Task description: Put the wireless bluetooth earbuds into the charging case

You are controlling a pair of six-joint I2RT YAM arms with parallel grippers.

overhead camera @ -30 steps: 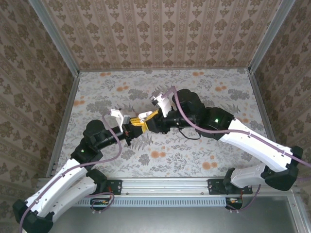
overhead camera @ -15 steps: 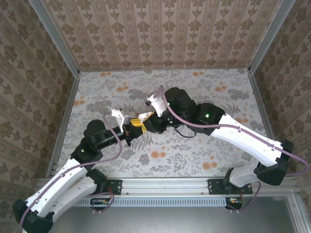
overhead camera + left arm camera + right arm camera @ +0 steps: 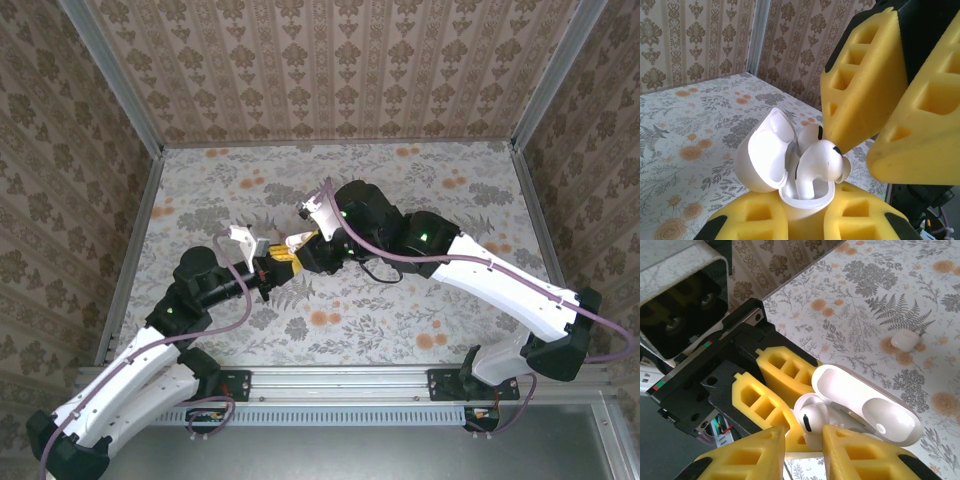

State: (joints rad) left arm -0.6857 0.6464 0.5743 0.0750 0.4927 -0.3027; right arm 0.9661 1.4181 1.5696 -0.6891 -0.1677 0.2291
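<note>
The white charging case (image 3: 807, 200) is held upright with its lid (image 3: 760, 160) swung open, and my left gripper (image 3: 805, 220) is shut on its body. One white earbud (image 3: 822, 160) stands stem-down in the case with its head above the rim. A second earbud (image 3: 810, 137) sits just behind it. My right gripper (image 3: 804, 440) comes in from above, its jaws narrowly apart just short of the front earbud (image 3: 812, 420). The gap between its yellow fingers is empty. Both grippers meet mid-table, left (image 3: 278, 263) and right (image 3: 303, 250).
A small white rounded object (image 3: 905, 339) lies on the flowered table (image 3: 400, 190) beyond the case; I cannot tell what it is. Patterned walls and metal rails (image 3: 135, 250) enclose the table. The right arm's purple cable (image 3: 380, 255) loops over its forearm.
The right arm has lowered its gripper a little. In the last half second it barely moved. The left arm has stayed still.
</note>
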